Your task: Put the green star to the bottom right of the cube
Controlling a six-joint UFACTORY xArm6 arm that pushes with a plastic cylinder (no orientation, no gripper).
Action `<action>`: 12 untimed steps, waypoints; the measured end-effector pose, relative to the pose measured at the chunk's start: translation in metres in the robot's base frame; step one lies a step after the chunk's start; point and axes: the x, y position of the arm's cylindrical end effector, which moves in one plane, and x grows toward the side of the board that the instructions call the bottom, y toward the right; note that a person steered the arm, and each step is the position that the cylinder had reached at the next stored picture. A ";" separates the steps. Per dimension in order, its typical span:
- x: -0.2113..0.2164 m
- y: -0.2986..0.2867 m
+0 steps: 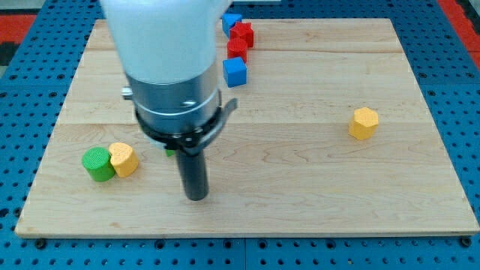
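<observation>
Leftmost on the wooden table (315, 187), a green cylinder (97, 163) is seen touching a yellow block (124, 159) on its right. Next, a sliver of green (170, 151), presumably the green star, is glimpsed behind the arm, mostly hidden. My tip (196, 196) is planted just below and right of it; as a plain rod, the tool has nothing to part or clamp. Further right, a blue cube (235, 72) is found below two red blocks (239, 42) and another blue block (231, 22). A yellow hexagonal block (364, 123) is set well apart at the right.

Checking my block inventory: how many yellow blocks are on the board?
2: a yellow block touching the green cylinder at the view's left, another yellow block alone at the right. The arm may hide others.
</observation>
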 end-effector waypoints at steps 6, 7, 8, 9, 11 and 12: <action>-0.068 -0.017; -0.082 -0.017; -0.104 -0.017; -0.096 -0.020; -0.089 -0.076; -0.099 -0.109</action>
